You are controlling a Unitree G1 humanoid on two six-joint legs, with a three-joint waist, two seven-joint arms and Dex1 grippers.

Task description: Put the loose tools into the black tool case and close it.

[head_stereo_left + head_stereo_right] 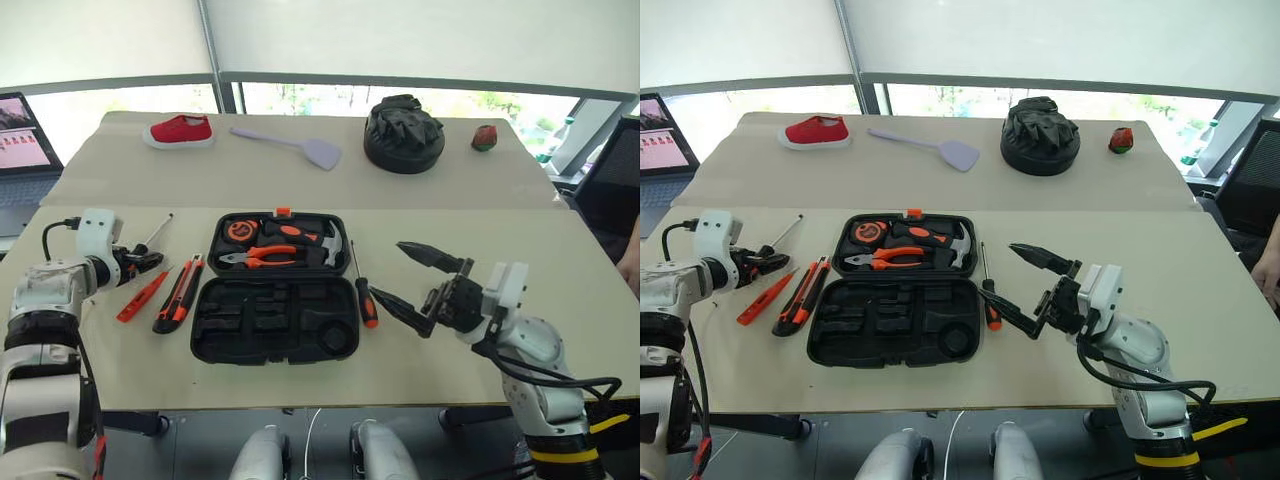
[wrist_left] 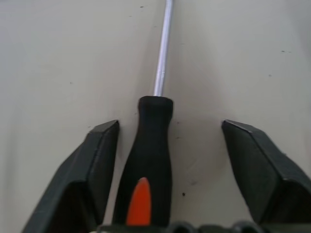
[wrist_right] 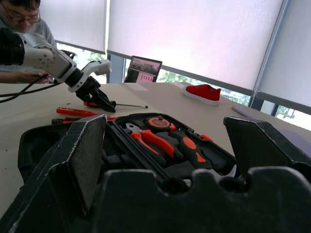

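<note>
**Desk:** Any brand, label or lettering to report?

**Robot:** None I could read. The laptop (image 1: 20, 150) at the table's left edge showed a screen too small to make out.

**Desk:** The count, then.

**Robot:** One black tool case (image 1: 272, 320), lying open at the middle of the near table (image 1: 560, 330), with pliers (image 1: 258, 259) and a hammer (image 1: 318, 241) seated in its far half. Three screwdrivers lay loose: one black-and-orange screwdriver (image 1: 366, 298) just right of the case, a slim orange screwdriver (image 1: 140, 297) to its left, and the far-left screwdriver (image 2: 148, 160) between my left fingers. One utility knife (image 1: 180, 293) lay between the slim one and the case. On the far table: one red shoe (image 1: 180, 130), one lilac spatula (image 1: 295, 146), one black fabric bundle (image 1: 403, 133).

**Desk:** Your hands?

**Robot:** My left gripper (image 2: 167, 145) straddled that handle on the tabletop, one finger almost against it, the other well clear, so nothing was clamped. My right gripper (image 1: 418, 288) hung spread wide and empty, right of the case.
</note>
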